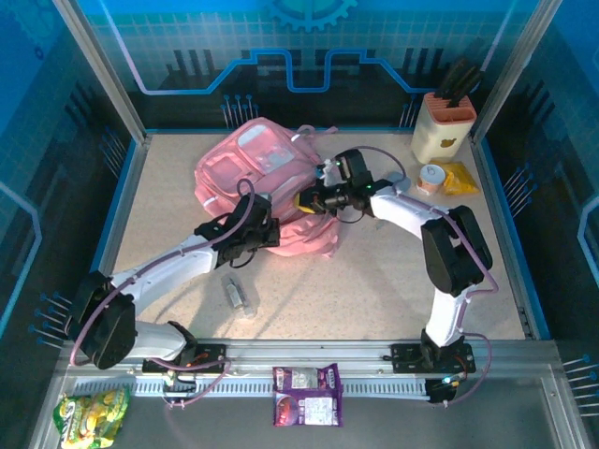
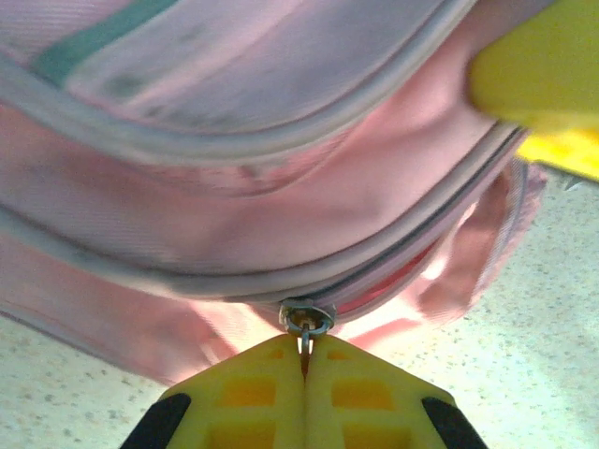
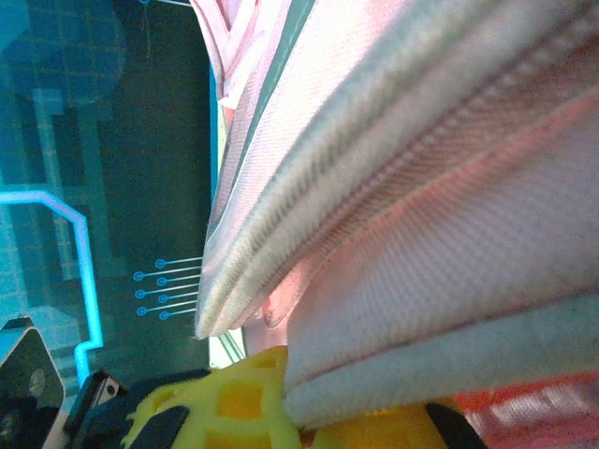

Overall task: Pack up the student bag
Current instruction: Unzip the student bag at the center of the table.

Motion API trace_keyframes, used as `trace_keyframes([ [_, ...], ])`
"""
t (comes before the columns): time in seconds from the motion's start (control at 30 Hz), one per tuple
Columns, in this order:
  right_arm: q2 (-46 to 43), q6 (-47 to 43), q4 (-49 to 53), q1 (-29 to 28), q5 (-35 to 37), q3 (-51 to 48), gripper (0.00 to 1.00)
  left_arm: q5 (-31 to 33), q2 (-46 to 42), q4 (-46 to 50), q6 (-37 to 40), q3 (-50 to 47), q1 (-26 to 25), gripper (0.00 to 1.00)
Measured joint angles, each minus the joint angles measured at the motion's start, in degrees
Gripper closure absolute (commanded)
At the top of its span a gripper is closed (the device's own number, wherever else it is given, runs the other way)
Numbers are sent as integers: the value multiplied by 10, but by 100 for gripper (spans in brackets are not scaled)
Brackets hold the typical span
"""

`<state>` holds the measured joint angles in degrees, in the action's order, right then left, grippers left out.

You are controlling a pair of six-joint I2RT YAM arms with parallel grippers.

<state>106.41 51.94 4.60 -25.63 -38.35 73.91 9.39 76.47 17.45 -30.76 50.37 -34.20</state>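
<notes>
Locate the student bag (image 1: 265,178) on the far-left part of the speckled tabletop (image 1: 393,281), lying flat with paler front pockets upward and loose pink fabric bunched toward the middle. Find the left hand (image 1: 270,236) at the near edge of the bag. In the left wrist view, note yellow fingers (image 2: 253,393) pressed together with no gap, clamped on the metal zipper pull (image 2: 305,325) at the low point of a grey zip line. Find the right hand (image 1: 309,201) at the right side of the bag, with the white arm reaching in from the right. In the right wrist view, note yellow fingers (image 3: 234,402) closed on a grey-piped edge of the pink fabric, with the fabric running out between them. Read both hands as closed, each gripping part of the bag. Observe a small clear item (image 1: 241,297) lying on the tabletop near the left arm, apart from the bag. Observe a beige holder (image 1: 443,126) with dark handles in the far-right corner, with a small round container (image 1: 431,178) and a yellow packet (image 1: 459,178) just in front. Observe a purple packet (image 1: 307,395) and a green packet (image 1: 92,412) on the near ledge
</notes>
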Motion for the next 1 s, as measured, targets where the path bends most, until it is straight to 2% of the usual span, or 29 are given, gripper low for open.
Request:
trace_keyframes([
  [0.17, 0, -26, 32, 35, -31, 16, 100, 23, -12, -20, 60, -16, 16, 100],
  [0.4, 0, -46, 46, 41, -31, 19, 100, 20, -13, -57, 103, -52, 111, 100],
  [0.6, -1, -53, 44, 34, -22, 15, 100, -4, -7, -99, 108, -57, 192, 100],
  [0.73, -7, -55, 38, 8, 13, 2, 100, -12, 21, -108, 102, -51, 220, 100],
  [0.8, -17, -51, 24, -3, 28, -15, 85, -21, 35, -109, 98, -47, 228, 100],
  [0.83, -21, -49, 19, -4, 33, -20, 78, -27, 35, -109, 97, -47, 229, 93],
  [0.87, -26, -50, 17, -4, 37, -25, 71, -34, 35, -109, 94, -47, 230, 80],
  [0.9, -33, -53, 18, -3, 44, -30, 62, -39, 35, -112, 92, -47, 231, 71],
  [1.0, -68, -74, 55, 1, 85, -39, 39, -54, 29, -108, 75, -48, 234, 60],
])
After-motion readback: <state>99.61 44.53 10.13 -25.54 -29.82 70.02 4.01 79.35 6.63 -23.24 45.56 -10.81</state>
